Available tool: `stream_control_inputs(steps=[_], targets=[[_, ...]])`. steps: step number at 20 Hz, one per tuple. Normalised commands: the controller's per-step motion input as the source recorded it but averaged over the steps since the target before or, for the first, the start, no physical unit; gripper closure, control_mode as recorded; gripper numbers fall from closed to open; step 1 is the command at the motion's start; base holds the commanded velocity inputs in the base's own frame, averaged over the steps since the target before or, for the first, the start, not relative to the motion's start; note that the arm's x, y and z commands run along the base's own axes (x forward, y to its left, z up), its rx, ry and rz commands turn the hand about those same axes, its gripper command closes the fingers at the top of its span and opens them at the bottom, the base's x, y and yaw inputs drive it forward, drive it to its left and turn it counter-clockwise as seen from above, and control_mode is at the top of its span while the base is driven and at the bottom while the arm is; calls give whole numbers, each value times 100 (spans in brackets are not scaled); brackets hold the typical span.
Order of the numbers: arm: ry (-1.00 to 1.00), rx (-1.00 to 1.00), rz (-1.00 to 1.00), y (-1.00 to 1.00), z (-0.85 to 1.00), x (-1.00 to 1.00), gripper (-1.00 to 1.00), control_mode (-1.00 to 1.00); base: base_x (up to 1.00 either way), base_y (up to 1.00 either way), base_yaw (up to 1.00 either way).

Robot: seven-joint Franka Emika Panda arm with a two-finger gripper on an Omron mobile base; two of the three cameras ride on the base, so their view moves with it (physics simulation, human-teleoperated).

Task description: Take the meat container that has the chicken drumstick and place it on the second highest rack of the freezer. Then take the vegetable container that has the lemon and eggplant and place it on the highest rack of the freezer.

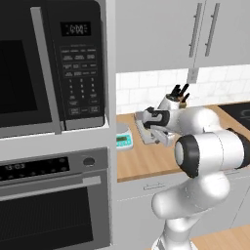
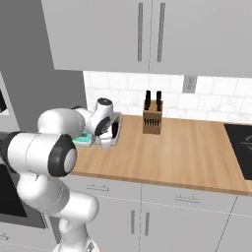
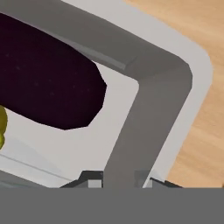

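Grey plastic is what the hand (image 3: 119,181) has between its tips: they are clamped on the side wall of the vegetable container (image 3: 144,105), which sits on the wooden worktop (image 2: 197,147) beside the oven column. My judgement: lift straight up and keep the container level, since the contents lie loose and a rim grip can twist. Inside, I count one eggplant (image 3: 48,83) and a sliver of one lemon (image 3: 2,127). Nearby stand one knife block (image 2: 152,117) and one small scale (image 1: 123,139).

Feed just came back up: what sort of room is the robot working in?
A kitchen, rendered: a microwave stacked over an oven, a wooden counter below wall cabinets, and a knife block.
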Motion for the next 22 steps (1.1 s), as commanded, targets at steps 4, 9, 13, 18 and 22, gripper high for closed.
stream_control_inputs(steps=[4,9,13,18,22], targets=[[-4,-1,0,0,88,-75,100,-100,0,0,0],[0,-1,0,0,94,-74,100,-100,0,0,0],[0,0,0,1,82,-84,100,-100,0,0,0],[0,0,0,1,64,-97,100,-100,0,0,0],[0,0,0,0,45,-92,100,-100,0,0,0]])
